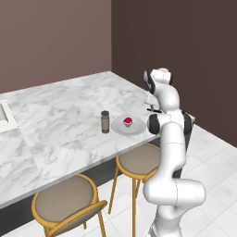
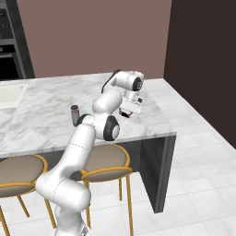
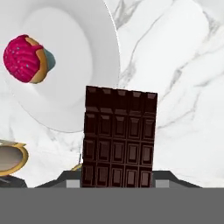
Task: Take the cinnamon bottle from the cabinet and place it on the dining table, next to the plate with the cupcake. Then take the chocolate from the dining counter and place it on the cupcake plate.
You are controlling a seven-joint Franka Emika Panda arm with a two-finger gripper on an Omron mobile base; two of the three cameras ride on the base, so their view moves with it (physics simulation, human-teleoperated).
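Observation:
My gripper (image 3: 118, 183) is shut on the chocolate (image 3: 119, 138), a dark segmented bar held by its near end. The bar hangs over the marble dining table (image 1: 69, 111), and its far corner overlaps the rim of the plate (image 3: 74, 57). The cupcake (image 3: 26, 59), with a pink-red top, sits in the middle of the plate. From the base, the gripper (image 1: 155, 109) hovers just right of the plate (image 1: 119, 128) and cupcake (image 1: 127, 122). The cinnamon bottle (image 1: 105, 121) stands upright on the table just left of the plate. It stands behind my arm as the bottle (image 2: 74, 115) in the right base view, where the gripper (image 2: 126, 112) points down.
Two round stools with golden frames (image 1: 65, 199) (image 1: 139, 159) stand under the table's near edge. A sink (image 2: 9, 94) is set into the top at the far left. The table's squared corner (image 2: 173, 133) lies close to the right of the gripper.

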